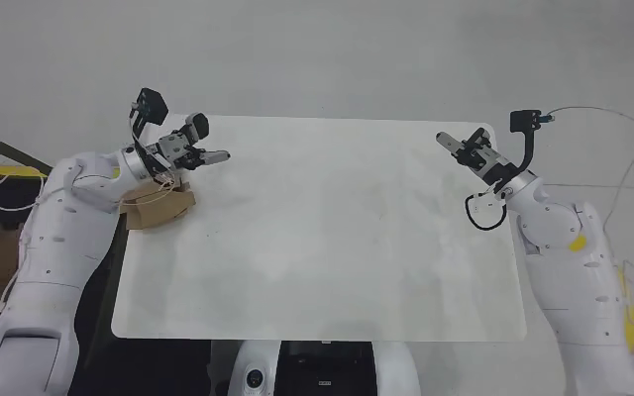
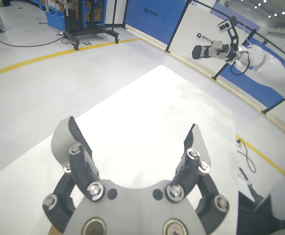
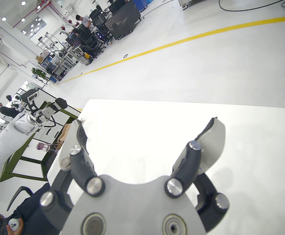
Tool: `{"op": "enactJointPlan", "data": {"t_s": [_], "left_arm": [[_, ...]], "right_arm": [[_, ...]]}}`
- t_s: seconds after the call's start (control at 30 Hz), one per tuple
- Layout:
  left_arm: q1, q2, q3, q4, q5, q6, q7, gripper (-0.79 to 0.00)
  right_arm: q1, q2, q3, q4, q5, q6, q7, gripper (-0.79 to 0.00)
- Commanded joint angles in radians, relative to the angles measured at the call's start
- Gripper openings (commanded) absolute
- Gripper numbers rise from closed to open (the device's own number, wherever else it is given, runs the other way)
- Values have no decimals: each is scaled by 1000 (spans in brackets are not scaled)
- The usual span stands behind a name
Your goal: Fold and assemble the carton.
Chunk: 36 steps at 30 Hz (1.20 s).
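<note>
The carton point(image 1: 163, 210) lies at the left edge of the surface point(image 1: 327, 238), seemingly overhanging it, beneath the left arm. The left tool point(image 2: 133, 133) and right tool point(image 3: 144, 131) both gape, holding nothing. A clumsy nudge could tip it off that edge; the broad middle gives room

Plain brown, my flat cardboard carton point(image 1: 158, 210) shows against the matt white rectangular table point(image 1: 317, 277). My left gripper point(image 2: 132, 122) is silver-grey metal with black linkages and black ribbed pads point(image 2: 78, 135). My right gripper point(image 3: 146, 120) wears the same silver and black. A curved yellow floor line point(image 3: 178, 41) crosses the pale grey floor point(image 3: 200, 66), and the perforated wall panels point(image 2: 155, 20) are blue.
</note>
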<state>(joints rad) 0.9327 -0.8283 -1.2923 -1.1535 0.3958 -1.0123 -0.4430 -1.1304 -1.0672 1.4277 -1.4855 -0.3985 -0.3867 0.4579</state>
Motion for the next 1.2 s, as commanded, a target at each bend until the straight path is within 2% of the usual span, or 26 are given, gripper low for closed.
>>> {"op": "enactJointPlan", "data": {"t_s": [0.0, 0.13, 0.2, 0.37, 0.6, 1.17], "left_arm": [[-2, 13, -7, 7, -128, 0, -100, 0], [-2, 37, -17, 50, -381, 8, -289, 0], [-21, 52, -26, 65, -508, 53, -418, 0], [-21, 98, -52, 37, -644, 177, -542, 0], [11, 152, -74, 37, -746, 244, -609, 0], [11, 152, -74, 37, -746, 244, -609, 0]], "right_arm": [[0, 0, 0, 0, 0, 0, 0, 0], [0, 0, 0, 0, 0, 0, 0, 0], [0, 0, 0, 0, 0, 0, 0, 0], [0, 0, 0, 0, 0, 0, 0, 0], [0, 0, 0, 0, 0, 0, 0, 0], [0, 0, 0, 0, 0, 0, 0, 0]]}}
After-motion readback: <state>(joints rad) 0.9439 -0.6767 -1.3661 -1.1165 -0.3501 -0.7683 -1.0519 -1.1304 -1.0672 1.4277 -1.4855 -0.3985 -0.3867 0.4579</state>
